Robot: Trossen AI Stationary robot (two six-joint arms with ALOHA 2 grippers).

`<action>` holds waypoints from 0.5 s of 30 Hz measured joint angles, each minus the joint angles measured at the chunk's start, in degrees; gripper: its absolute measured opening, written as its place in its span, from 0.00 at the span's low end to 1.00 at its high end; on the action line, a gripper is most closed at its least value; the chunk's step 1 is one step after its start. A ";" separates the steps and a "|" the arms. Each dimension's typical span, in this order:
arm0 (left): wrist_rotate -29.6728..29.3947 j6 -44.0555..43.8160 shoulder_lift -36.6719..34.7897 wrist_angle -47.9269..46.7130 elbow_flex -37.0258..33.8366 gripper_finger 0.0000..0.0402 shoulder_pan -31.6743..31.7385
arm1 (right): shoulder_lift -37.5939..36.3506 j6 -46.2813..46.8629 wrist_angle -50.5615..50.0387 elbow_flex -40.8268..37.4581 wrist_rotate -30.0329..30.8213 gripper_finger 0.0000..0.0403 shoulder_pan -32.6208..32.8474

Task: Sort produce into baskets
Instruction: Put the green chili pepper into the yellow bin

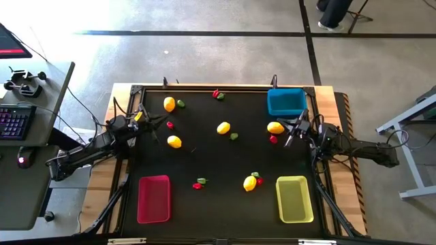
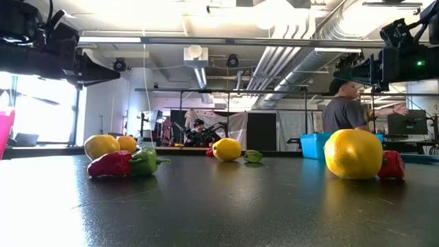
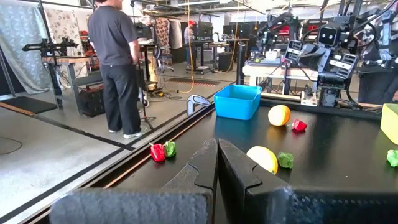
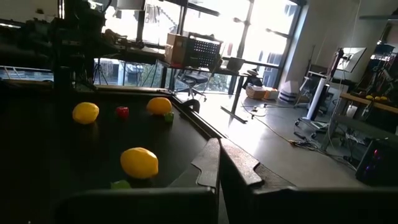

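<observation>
Yellow lemons (image 1: 223,127) (image 1: 174,141) (image 1: 275,127), small red bits (image 1: 169,124) and green bits (image 1: 234,136) lie scattered on the black table. The blue basket (image 1: 286,102) stands at the far right, the pink-red basket (image 1: 154,199) at the near left and the yellow-green basket (image 1: 294,199) at the near right. My left gripper (image 1: 151,122) (image 3: 217,155) hangs shut above the table's left side, pointing level. My right gripper (image 1: 293,131) (image 4: 219,157) hangs shut above the right side, close to a lemon and a red bit (image 1: 273,139). Neither touches anything.
A red and green pair (image 1: 216,94) lies at the far edge, another pair (image 1: 198,184) near the front middle, and a lemon with bits (image 1: 250,182) left of the yellow-green basket. A person (image 3: 118,62) stands on the floor beyond the table's far edge.
</observation>
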 joint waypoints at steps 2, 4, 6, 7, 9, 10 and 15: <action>0.00 0.02 0.00 0.02 0.00 0.00 0.00 | 0.00 0.00 -0.12 0.00 0.00 0.00 0.00; -0.03 0.26 -0.01 0.03 0.01 0.00 0.00 | 0.00 0.52 0.08 0.00 0.00 0.00 0.00; -0.21 1.56 0.00 0.09 0.00 0.00 -0.01 | 0.00 3.40 0.96 0.00 -0.02 0.00 0.00; -0.24 2.16 0.00 0.06 0.02 0.00 -0.02 | 0.00 5.57 1.36 0.00 -0.01 0.00 0.00; -0.24 2.85 0.00 0.06 0.02 0.00 0.00 | 0.00 9.49 2.29 0.00 -0.02 0.00 0.00; -0.24 2.94 0.00 0.06 0.01 0.00 -0.02 | 0.00 10.78 2.93 0.00 -0.02 0.00 0.00; -0.25 2.61 0.00 0.06 0.01 0.00 -0.01 | 0.01 12.27 5.78 0.00 -0.02 0.00 0.00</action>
